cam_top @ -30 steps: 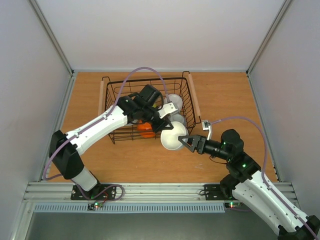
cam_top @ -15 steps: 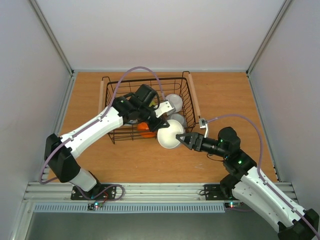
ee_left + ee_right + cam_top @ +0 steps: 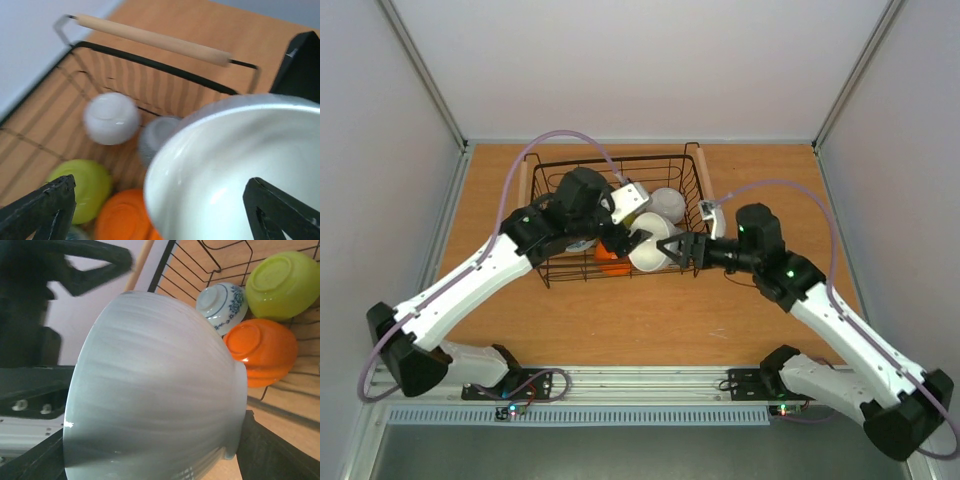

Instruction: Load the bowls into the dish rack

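We see the right claw (image 3: 672, 250) clamped on a white bowl (image 3: 648, 250). It holds the bowl tilted on its side in the air, at the near-right corner of the dish rack (image 3: 565, 275). In the right wrist view the bowl fills the gap between the fingers, rim at one finger and foot at the other.

Left claw (image 3: 160, 200) is released. Its fingertips are spread wide and the near one sits apart from the bowl's rim. The bowl's mouth faces this claw. From above, the left arm reaches in over the rack's left side and covers its middle.

Inside the rack, all upside down:
- orange bowl (image 3: 262, 352) at the near edge, just beside the held bowl
- yellow-green bowl (image 3: 282, 285) touching the orange one, further in
- blue-patterned bowl (image 3: 222, 302) beside those two
- second white bowl (image 3: 665, 203) towards the rack's right side
- grey speckled bowl (image 3: 160, 140) just beside it, nearer the held bowl

Room to move:
- We see bare wire floor in the rack's far-left corner.
- The near-right corner is tight, with both claws and the held bowl crowded above the orange bowl.
- The rack's right wooden handle (image 3: 707, 200) runs just beyond the right wrist.
- Wooden surface (image 3: 770, 190) shows to the right of the rack.
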`<state>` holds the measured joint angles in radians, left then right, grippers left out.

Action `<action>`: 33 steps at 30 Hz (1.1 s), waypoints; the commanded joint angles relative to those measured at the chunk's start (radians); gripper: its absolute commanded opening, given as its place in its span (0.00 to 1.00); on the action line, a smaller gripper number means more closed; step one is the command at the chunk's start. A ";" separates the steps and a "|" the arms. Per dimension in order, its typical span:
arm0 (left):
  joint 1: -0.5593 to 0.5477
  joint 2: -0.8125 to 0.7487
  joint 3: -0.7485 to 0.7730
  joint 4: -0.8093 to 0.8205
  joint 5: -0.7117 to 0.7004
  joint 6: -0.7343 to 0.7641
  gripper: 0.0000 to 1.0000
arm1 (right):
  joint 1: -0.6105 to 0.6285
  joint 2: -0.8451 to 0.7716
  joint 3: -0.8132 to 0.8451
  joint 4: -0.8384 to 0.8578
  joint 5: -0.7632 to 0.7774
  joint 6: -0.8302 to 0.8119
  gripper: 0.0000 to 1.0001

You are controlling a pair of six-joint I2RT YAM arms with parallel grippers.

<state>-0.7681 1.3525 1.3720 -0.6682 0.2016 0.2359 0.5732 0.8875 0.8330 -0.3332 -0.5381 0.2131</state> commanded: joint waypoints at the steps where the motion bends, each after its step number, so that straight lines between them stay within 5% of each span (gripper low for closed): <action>1: 0.013 -0.090 -0.039 0.132 -0.310 0.070 0.92 | 0.005 0.158 0.144 -0.024 -0.005 -0.146 0.01; 7: 0.089 -0.217 -0.083 0.222 -0.516 0.193 0.94 | 0.008 0.502 0.441 -0.129 -0.032 -0.323 0.01; 20: 0.366 -0.387 -0.193 0.163 -0.375 0.103 0.97 | 0.150 1.077 1.143 -0.624 0.070 -0.766 0.01; 33: 0.426 -0.390 -0.218 0.155 -0.334 0.064 0.98 | 0.217 1.457 1.579 -0.909 0.271 -1.031 0.01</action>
<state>-0.3538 0.9749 1.1732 -0.5419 -0.1528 0.3222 0.7761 2.2822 2.3199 -1.1664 -0.3317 -0.7170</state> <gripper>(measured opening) 0.979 0.748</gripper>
